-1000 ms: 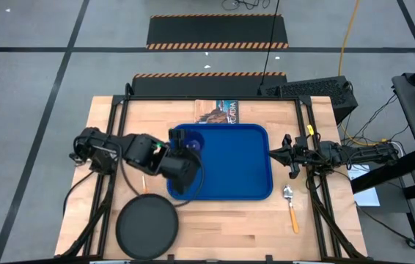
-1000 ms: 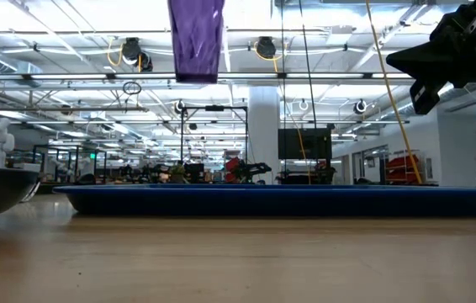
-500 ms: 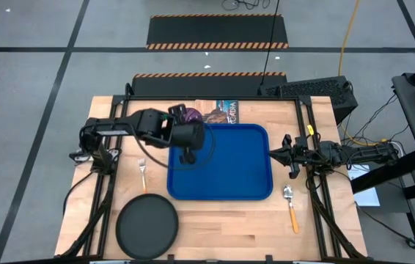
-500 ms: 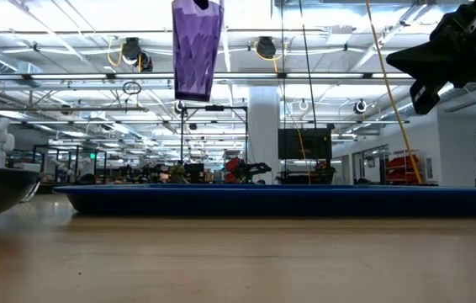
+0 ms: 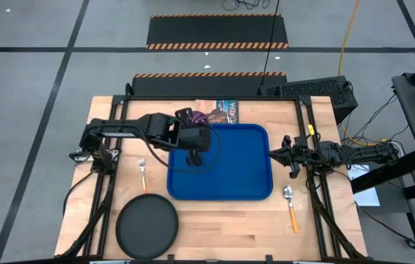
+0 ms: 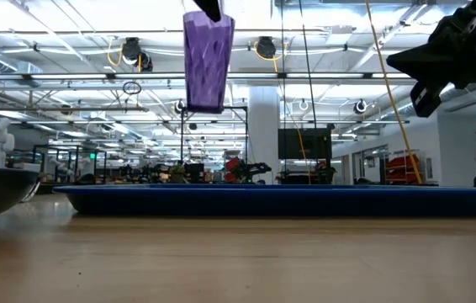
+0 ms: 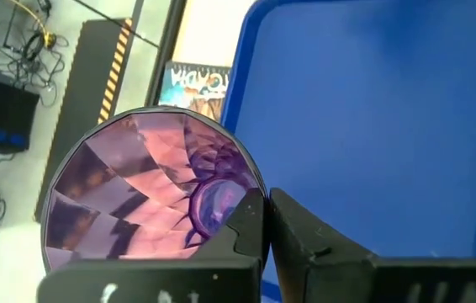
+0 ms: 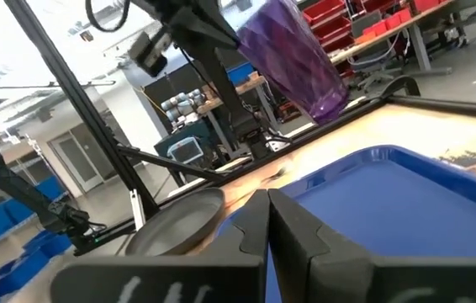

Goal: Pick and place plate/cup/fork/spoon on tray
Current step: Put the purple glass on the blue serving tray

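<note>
The left end effector [image 5: 191, 126], pinching the cup [image 6: 207, 61] by its rim, has shifted toward the tray's back and still hangs high over the tray [image 5: 244, 176]; lowering it seems next

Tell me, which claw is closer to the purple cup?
Left. The left claw holds the cup above the tray; the right claw waits beyond the tray's right edge.

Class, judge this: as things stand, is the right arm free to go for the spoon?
Probably yes. The right gripper hovers empty and shut at the tray's right edge; the spoon lies uncovered on the table just beside it.
</note>
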Motion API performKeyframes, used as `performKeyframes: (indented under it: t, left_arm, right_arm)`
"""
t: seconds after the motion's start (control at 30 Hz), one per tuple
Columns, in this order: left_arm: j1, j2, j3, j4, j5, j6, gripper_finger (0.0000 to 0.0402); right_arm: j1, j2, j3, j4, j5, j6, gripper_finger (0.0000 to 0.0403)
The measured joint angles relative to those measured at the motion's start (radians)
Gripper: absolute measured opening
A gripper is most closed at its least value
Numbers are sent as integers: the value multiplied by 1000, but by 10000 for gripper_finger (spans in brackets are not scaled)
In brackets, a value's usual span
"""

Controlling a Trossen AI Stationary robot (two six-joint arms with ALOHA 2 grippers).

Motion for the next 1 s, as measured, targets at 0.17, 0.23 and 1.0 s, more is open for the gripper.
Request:
performKeyframes:
  t: [0.17, 0.23, 1.0]
  left_arm:
    - [23, 1, -110, 74, 1, 3, 13]
    - [36, 1, -142, 86, 0, 13, 15]
    - [179, -199, -438, 332, 154, -15, 7]
  right_arm:
    - [0, 0, 0, -4, -46, 14, 0]
    - [0, 0, 0, -4, -51, 18, 0]
    - [0, 2, 0, -66, -133, 84, 0]
